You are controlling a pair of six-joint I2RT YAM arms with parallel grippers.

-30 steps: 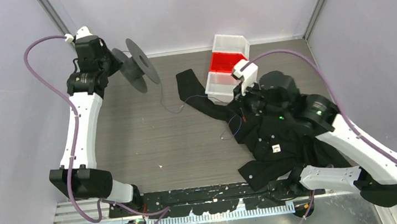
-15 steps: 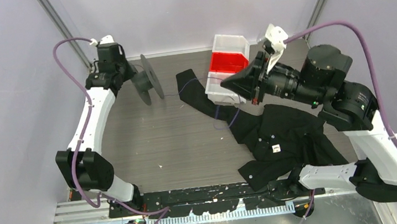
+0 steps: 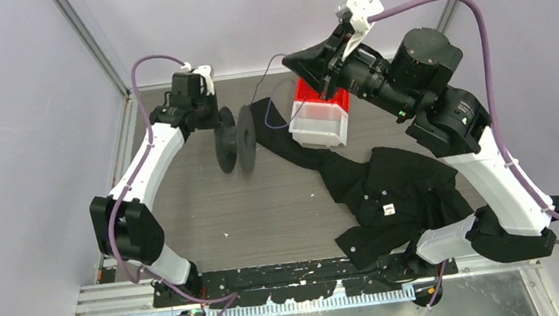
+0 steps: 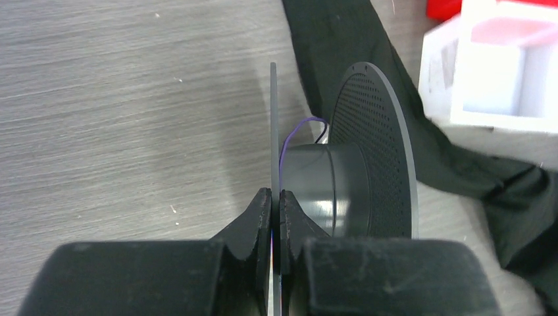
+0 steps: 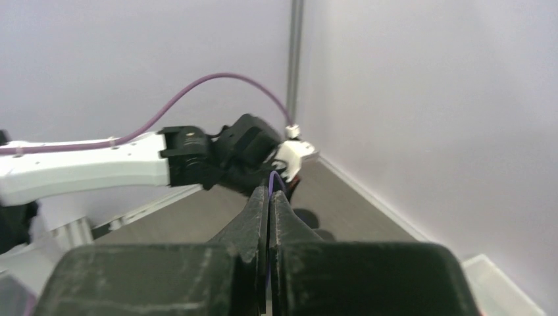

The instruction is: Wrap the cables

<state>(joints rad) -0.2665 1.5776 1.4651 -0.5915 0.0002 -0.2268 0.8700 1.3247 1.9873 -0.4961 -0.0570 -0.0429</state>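
The dark grey two-flanged reel [image 3: 235, 137] hangs above the table at the back left. My left gripper [image 3: 218, 124] is shut on its near flange; in the left wrist view the fingers [image 4: 276, 201] pinch the thin flange edge beside the hub [image 4: 322, 187]. The thin dark wire [image 4: 289, 135] leaves the hub. It arcs up [image 3: 264, 76] to my right gripper [image 3: 287, 61], which is raised above the table and shut on it. In the right wrist view the wire [image 5: 275, 176] pokes out between the closed fingertips [image 5: 270, 192].
A black garment [image 3: 389, 186] lies spread over the right half of the table, one sleeve reaching toward the reel. A white bin with a red insert [image 3: 322, 106] stands at the back centre, under the right arm. Walls close in on both sides.
My right gripper rose off the garment and swung to the back, drawing the wire up. My left gripper carried the reel right, toward the table's middle.
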